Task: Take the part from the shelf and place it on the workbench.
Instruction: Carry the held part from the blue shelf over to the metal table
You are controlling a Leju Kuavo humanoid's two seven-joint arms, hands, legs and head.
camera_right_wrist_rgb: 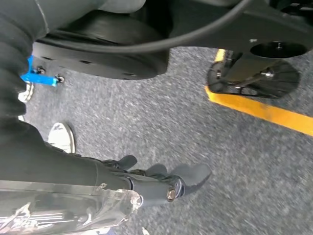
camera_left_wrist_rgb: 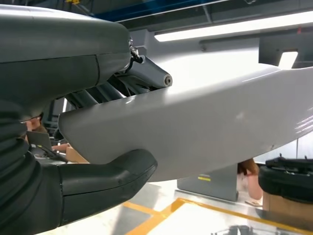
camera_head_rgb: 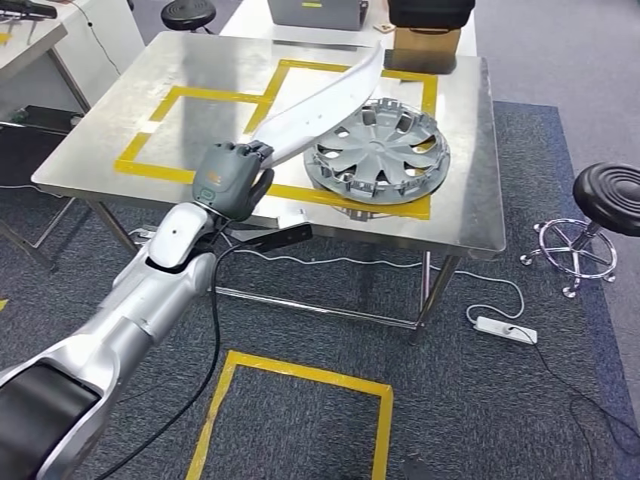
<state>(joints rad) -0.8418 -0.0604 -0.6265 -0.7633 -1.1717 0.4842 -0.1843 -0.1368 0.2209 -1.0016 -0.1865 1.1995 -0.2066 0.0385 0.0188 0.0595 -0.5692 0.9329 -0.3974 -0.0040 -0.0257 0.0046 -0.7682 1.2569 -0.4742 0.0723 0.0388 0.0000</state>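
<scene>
The part (camera_head_rgb: pixel 324 95) is a long, curved, silver-white panel. My left hand (camera_head_rgb: pixel 226 178) grips its near end and holds it slanted above the steel workbench (camera_head_rgb: pixel 468 150). Its far tip reaches over the yellow-taped squares. In the left wrist view the part (camera_left_wrist_rgb: pixel 207 122) lies between the thumb (camera_left_wrist_rgb: pixel 107 181) and the fingers (camera_left_wrist_rgb: pixel 147 73). A grey hubcap (camera_head_rgb: pixel 377 155) lies flat on the workbench, just right of the part. My right hand (camera_right_wrist_rgb: pixel 162 181) hangs over the carpet with its fingers stretched out and nothing in them.
A black stool (camera_head_rgb: pixel 611 195) stands right of the bench, another stool (camera_head_rgb: pixel 187 12) behind it. A power strip (camera_head_rgb: pixel 506 328) and cables lie on the carpet. A yellow tape square (camera_head_rgb: pixel 302 375) marks the floor in front. A cardboard box (camera_head_rgb: pixel 426 40) sits beyond the bench.
</scene>
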